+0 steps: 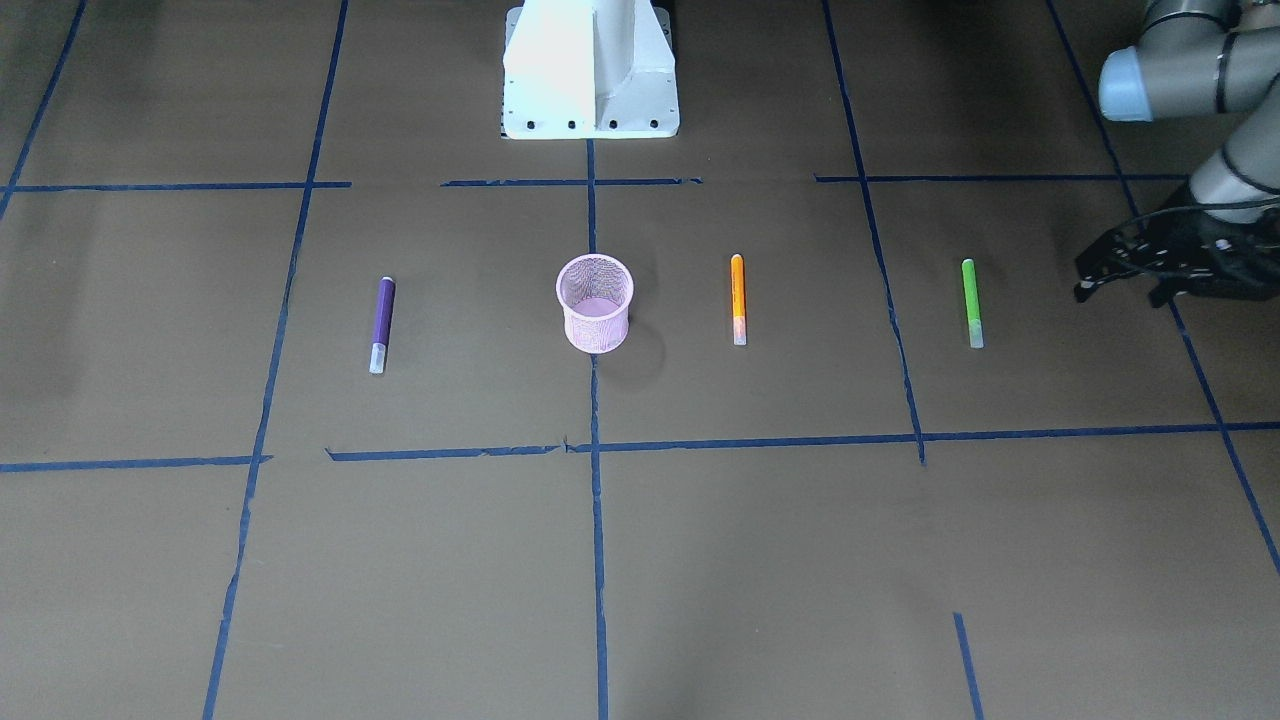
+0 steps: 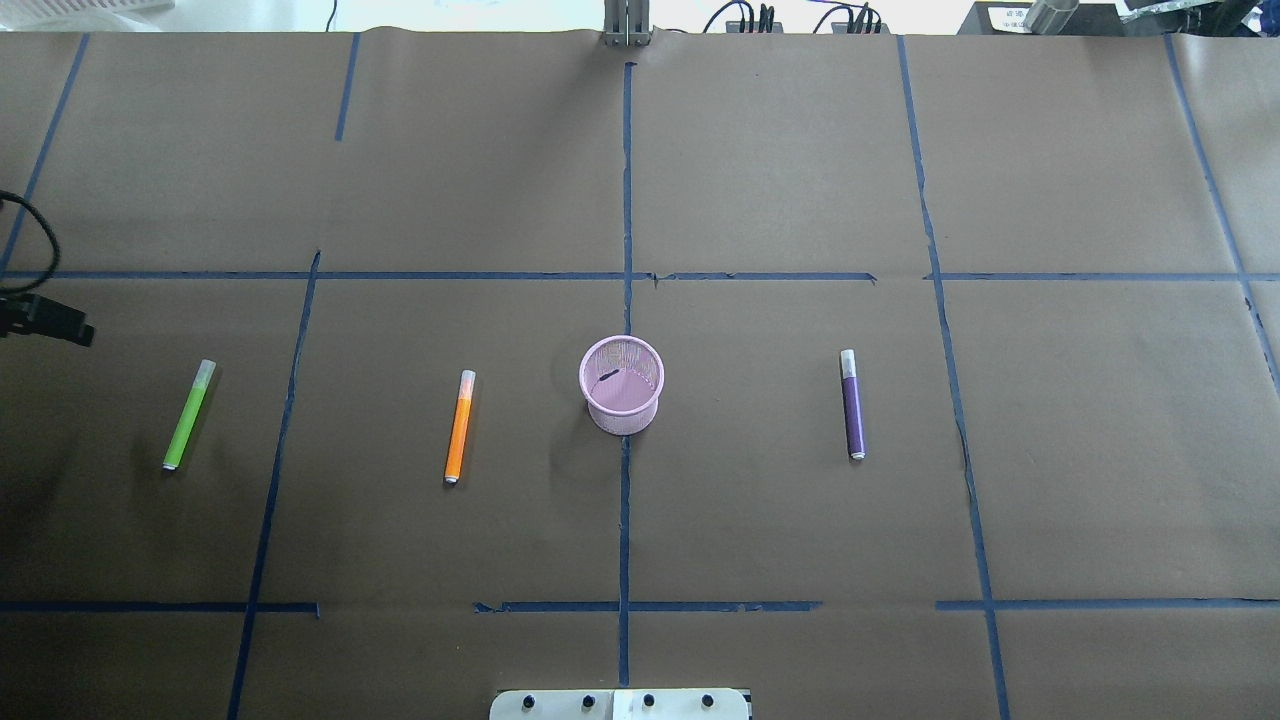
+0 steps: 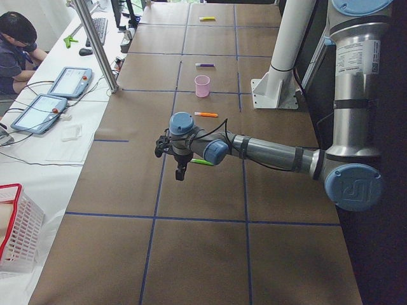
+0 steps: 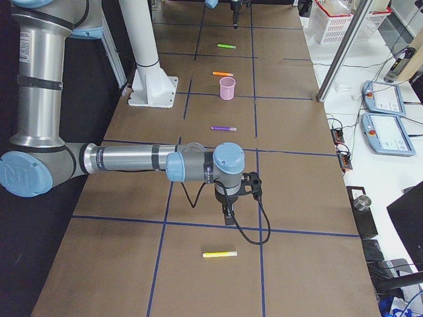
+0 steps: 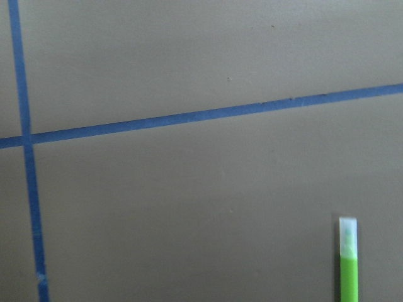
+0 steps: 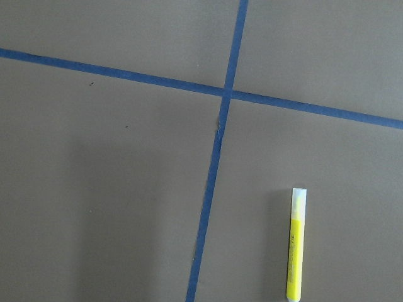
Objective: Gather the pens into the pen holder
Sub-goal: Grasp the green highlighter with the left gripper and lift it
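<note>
1. Exterior right view, lower centre: a yellow pen [image 4: 219,254] lies flat; the right gripper [image 4: 229,214] hangs just above it in frame, its jaw state impossible to tell.
2. Mid-frame: purple pen [image 4: 223,128], then the upright pen holder [image 4: 227,88].
3. Higher up: orange pen [image 4: 223,73], green pen [image 4: 226,46].
4. Top edge: left gripper [image 1: 1118,290], its jaws wide open.
</note>
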`<state>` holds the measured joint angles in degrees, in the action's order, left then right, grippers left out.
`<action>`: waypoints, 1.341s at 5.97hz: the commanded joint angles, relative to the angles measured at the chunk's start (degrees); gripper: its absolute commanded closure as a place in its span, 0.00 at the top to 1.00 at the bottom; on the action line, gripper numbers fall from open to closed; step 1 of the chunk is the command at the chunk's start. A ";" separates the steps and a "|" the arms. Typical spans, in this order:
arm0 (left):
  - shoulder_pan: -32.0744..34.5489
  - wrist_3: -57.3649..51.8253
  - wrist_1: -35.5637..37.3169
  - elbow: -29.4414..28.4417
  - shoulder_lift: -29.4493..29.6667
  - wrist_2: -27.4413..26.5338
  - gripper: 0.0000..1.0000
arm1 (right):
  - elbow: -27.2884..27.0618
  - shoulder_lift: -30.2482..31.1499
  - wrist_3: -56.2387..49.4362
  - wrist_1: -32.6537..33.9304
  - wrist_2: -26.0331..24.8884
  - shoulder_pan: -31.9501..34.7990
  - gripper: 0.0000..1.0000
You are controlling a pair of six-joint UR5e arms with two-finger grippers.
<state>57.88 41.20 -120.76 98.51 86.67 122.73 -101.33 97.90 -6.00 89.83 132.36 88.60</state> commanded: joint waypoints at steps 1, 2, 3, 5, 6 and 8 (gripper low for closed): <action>-8.80 10.45 -6.15 -2.27 2.18 -4.49 1.00 | 0.34 0.01 0.02 0.00 0.01 -0.10 1.00; -12.41 10.74 -6.15 -2.70 2.89 -6.60 1.00 | 0.34 0.01 -0.06 0.00 0.01 -0.10 1.00; -12.79 10.75 -6.07 -2.88 3.16 -6.63 0.84 | 0.60 0.01 -0.06 0.00 -0.08 -0.10 1.00; -12.88 10.83 -5.80 -2.97 3.25 -6.63 0.58 | 0.69 0.01 -0.06 0.00 0.01 -0.10 1.00; -12.88 10.83 -5.80 -2.88 3.16 -6.63 0.50 | 0.69 0.01 -0.06 0.00 -0.08 -0.10 1.00; -12.80 10.84 -5.80 -2.79 3.16 -6.63 0.01 | 0.69 0.01 -0.06 0.00 -0.08 -0.10 1.00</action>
<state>45.06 52.07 -126.57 95.65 89.83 116.14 -100.64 97.91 -6.06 89.82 132.28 88.51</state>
